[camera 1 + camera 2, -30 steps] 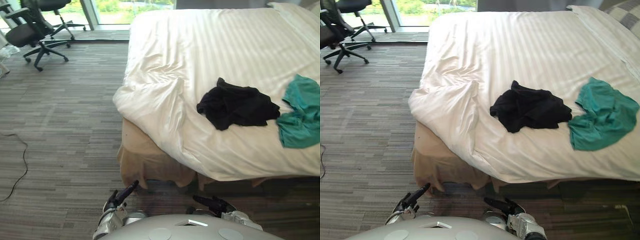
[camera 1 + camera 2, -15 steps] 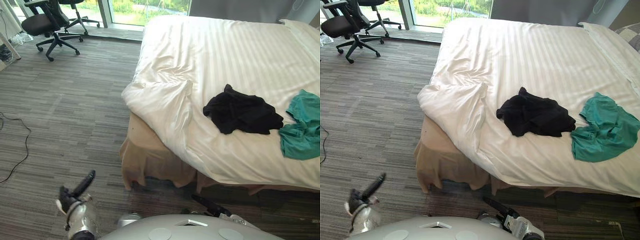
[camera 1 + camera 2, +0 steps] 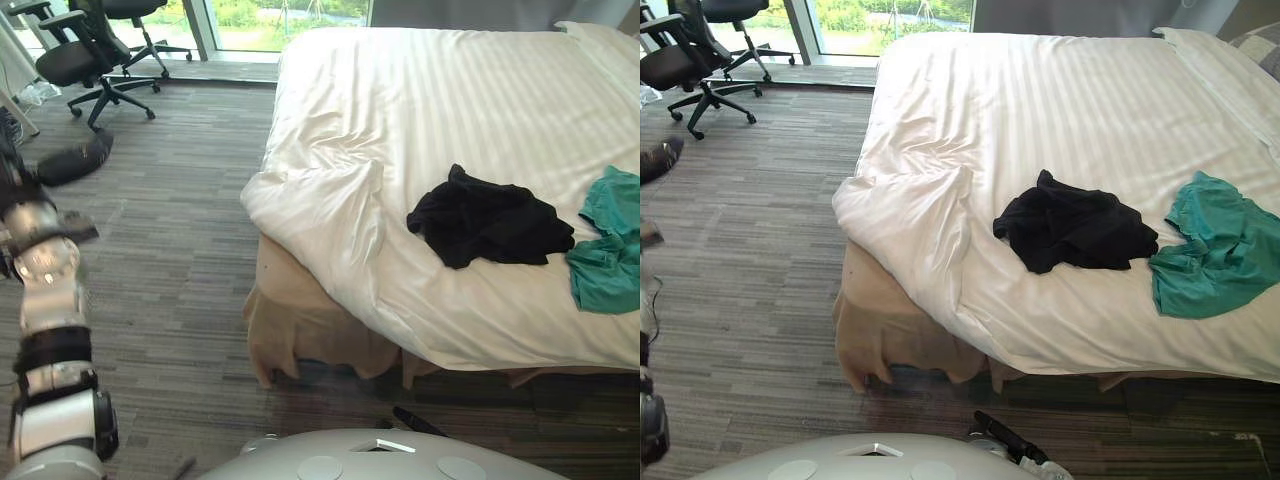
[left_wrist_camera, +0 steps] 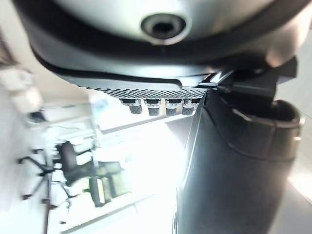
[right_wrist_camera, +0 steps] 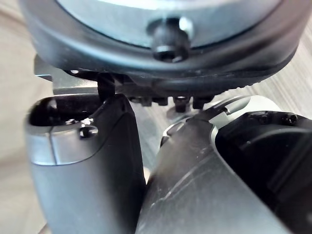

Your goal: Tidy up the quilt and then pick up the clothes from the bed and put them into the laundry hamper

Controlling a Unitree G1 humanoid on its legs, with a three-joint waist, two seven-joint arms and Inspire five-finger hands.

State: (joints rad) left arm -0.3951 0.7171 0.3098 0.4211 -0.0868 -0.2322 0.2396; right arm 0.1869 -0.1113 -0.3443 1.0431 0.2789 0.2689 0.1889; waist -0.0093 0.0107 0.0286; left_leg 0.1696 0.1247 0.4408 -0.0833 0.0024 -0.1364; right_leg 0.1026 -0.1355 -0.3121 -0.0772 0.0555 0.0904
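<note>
Black clothes on quilt, left hand distant

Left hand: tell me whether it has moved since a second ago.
Yes. The left hand has swung up and out leftward, from below the bed skirt toward the office chair.

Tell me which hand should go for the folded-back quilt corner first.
Left, probably. The left hand is up high on the same side as the folded quilt corner. The right hand hangs low, below the mattress edge.
</note>
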